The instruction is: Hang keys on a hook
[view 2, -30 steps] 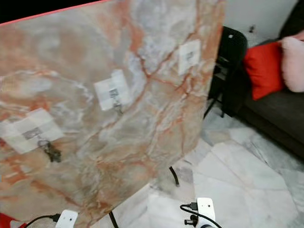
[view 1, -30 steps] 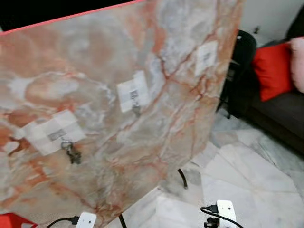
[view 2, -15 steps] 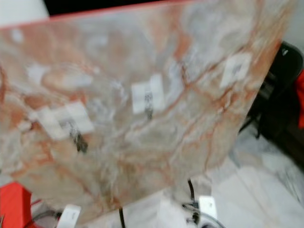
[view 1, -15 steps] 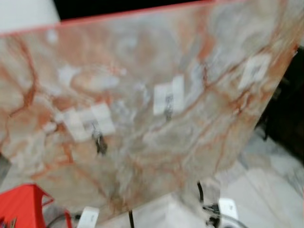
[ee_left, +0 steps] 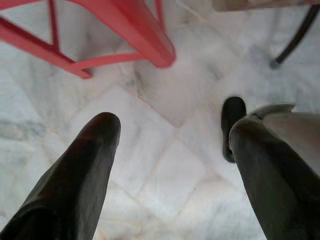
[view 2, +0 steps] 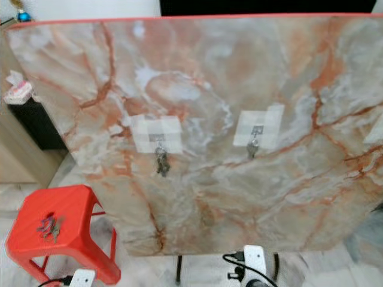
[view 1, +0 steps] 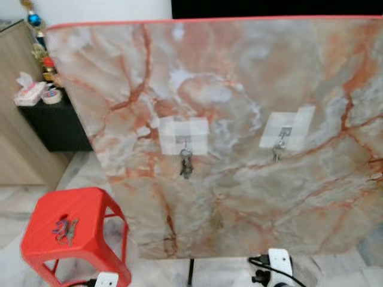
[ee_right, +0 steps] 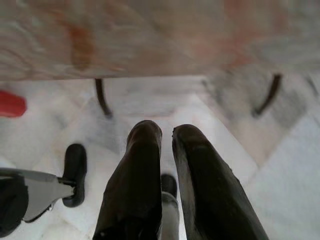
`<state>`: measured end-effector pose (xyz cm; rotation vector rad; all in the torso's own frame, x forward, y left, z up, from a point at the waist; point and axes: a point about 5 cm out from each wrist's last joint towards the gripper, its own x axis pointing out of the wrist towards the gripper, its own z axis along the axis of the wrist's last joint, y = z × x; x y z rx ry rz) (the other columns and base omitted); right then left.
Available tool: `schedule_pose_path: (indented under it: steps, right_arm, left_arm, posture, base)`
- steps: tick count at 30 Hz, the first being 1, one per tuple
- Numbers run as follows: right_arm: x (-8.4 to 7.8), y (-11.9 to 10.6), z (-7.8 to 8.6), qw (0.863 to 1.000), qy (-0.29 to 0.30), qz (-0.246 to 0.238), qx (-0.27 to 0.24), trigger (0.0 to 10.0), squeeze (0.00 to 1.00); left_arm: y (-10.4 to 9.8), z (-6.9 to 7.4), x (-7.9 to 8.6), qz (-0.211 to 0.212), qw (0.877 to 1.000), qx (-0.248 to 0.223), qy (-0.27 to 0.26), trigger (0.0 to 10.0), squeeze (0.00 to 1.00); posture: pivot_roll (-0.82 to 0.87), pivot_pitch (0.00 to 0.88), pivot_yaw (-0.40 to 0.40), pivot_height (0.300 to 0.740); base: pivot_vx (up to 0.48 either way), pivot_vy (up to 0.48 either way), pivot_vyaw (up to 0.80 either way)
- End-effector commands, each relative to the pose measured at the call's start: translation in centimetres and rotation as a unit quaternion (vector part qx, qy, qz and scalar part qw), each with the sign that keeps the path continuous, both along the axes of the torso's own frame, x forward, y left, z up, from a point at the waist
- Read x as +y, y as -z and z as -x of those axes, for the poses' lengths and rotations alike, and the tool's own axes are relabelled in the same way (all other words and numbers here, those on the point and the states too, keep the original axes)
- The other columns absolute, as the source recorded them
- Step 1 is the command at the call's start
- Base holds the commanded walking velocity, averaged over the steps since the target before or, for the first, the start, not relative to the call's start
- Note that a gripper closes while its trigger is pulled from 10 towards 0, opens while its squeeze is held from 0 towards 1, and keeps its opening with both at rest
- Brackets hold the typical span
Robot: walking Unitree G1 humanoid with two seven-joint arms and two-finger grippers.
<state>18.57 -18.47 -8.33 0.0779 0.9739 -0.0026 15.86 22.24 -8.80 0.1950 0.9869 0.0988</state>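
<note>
Marble-look board [view 1: 239, 197] standing upright on thin black legs, red stool [view 1: 78, 230] at its lower left.

The board's red-trimmed top edge runs nearly the full width, with open marble floor [ee_left: 165, 165] below. One bunch of keys [view 1: 185, 163] hangs on the left taped hook [view 1: 184, 143], a smaller one on the right hook [view 1: 281, 134], and another bunch [view 1: 64, 228] lies on the stool seat. Left end effector [ee_left: 170, 150] hangs low over the floor, fingers wide apart; right end effector [ee_right: 165, 150] has its fingers nearly together, holding nothing.
</note>
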Motion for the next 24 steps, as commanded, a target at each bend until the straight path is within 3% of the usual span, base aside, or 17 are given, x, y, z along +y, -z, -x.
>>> schedule_pose_path:
  steps: [1, 15, 24]
  right_arm:
    - [-0.75, 0.31, 0.8, 1.0, 0.016, 0.004, 0.015, 10.0, 0.0]
    - [-0.73, 0.3, 0.78, 1.0, 0.015, 0.003, 0.016, 10.0, 0.0]
    - [-0.67, 0.23, 0.66, 1.0, 0.003, 0.004, 0.01, 10.0, 0.0]
  left_arm:
    - [0.15, 0.14, -0.35, 0.003, 1.0, 0.005, -0.001, 10.0, 0.0]
    - [0.24, 0.12, -0.71, 0.009, 1.0, 0.008, -0.003, 10.0, 0.0]
    - [0.33, 0.38, -0.58, 0.008, 1.0, 0.015, -0.003, 10.0, 0.0]
  posture:
    - [-0.01, 0.024, -0.004, 0.74]
    - [-0.01, 0.03, -0.002, 0.74]
    - [-0.01, 0.034, 0.0, 0.74]
  base:
    - [0.0, 0.0, 0.0]
    - [0.0, 0.0, 0.0]
    - [0.0, 0.285, 0.06]
